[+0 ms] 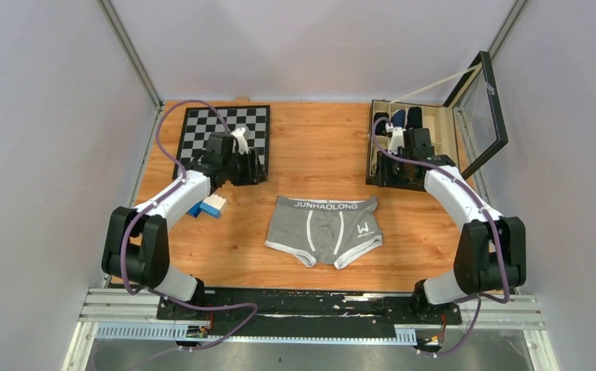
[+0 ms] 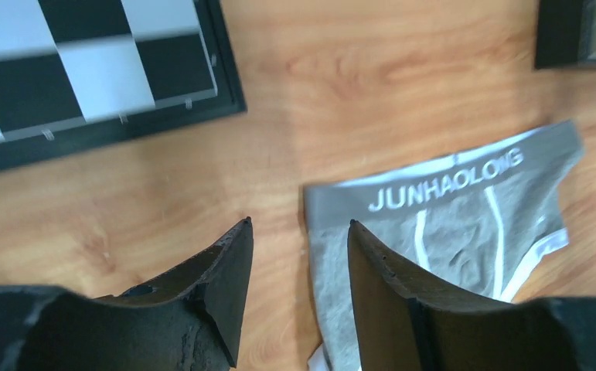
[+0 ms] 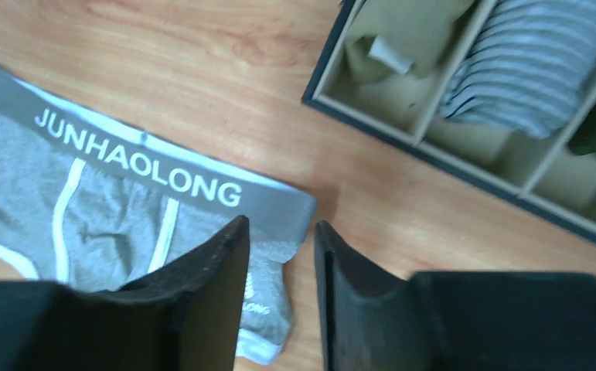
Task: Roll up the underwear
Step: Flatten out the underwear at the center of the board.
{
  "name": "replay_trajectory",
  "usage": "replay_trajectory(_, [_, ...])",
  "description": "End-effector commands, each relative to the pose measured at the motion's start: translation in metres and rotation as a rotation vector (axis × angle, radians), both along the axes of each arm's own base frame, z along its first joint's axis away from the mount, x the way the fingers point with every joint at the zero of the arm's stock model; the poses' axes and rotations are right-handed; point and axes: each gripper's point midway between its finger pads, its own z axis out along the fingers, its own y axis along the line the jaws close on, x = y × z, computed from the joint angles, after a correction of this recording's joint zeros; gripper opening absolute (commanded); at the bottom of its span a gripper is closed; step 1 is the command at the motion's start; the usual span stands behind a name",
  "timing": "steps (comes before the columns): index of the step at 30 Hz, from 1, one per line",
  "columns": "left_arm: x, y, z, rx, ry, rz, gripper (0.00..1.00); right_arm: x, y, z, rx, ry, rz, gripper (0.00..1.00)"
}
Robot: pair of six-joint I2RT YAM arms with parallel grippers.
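**Roll not yet begun: both hands open above the waistband corners**

The underwear [image 1: 324,230] lies flat and spread face up at the middle of the table [image 1: 318,154]. Its lettered waistband is on the far side and its leg openings point toward the arm bases. No edge is turned over and no part is rolled, so the task looks to be at its opening step, the approach to a first grasp.

The left hand [image 2: 300,224] hangs over bare wood just beyond the underwear's left waistband corner. Its jaws are parted and nothing is between them. Its arm reaches forward with the elbow bent. The wrist is over the corner of the chessboard [image 1: 225,127], which lies beyond and left of the underwear.

The right hand [image 3: 280,222] is posed in mirror fashion past the right waistband corner, also released and empty. It is on the side of the box [image 1: 438,124] that stands beyond and right of the underwear. Both hands tilt down toward the cloth, and neither touches it.

The next move probably calls for each hand to drop onto its own waistband corner. The jaws would need to close low enough to catch the elastic rather than scrape the wood. The two hands would then need to keep pace so the band turns over straight toward the leg openings. An uneven pinch would likely skew the roll.
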Motion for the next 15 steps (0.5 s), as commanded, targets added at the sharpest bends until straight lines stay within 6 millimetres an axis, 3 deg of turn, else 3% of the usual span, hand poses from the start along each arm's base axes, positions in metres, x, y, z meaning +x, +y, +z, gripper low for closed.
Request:
replay_trajectory(1, [0.027,-0.001,0.056,-0.028,-0.176,0.017,0.56,0.040,-0.003,0.058,0.008,-0.231,-0.049,0.42])
replay_trajectory(3, [0.014,-0.016,0.057,-0.129,-0.172,-0.038,0.56,0.027,0.001,0.049,0.014,-0.216,0.001,0.46])
replay_trajectory(6, [-0.006,-0.032,0.041,-0.244,-0.096,-0.082,0.54,0.005,0.006,0.031,0.029,-0.175,0.060,0.44])
replay_trajectory(10, [-0.018,-0.043,0.026,-0.299,-0.061,-0.133,0.51,-0.025,0.018,0.006,0.090,-0.073,0.139,0.43])
replay_trajectory(15, [-0.023,-0.060,0.014,-0.345,0.029,-0.214,0.49,-0.042,0.013,-0.013,0.075,0.006,0.121,0.34])
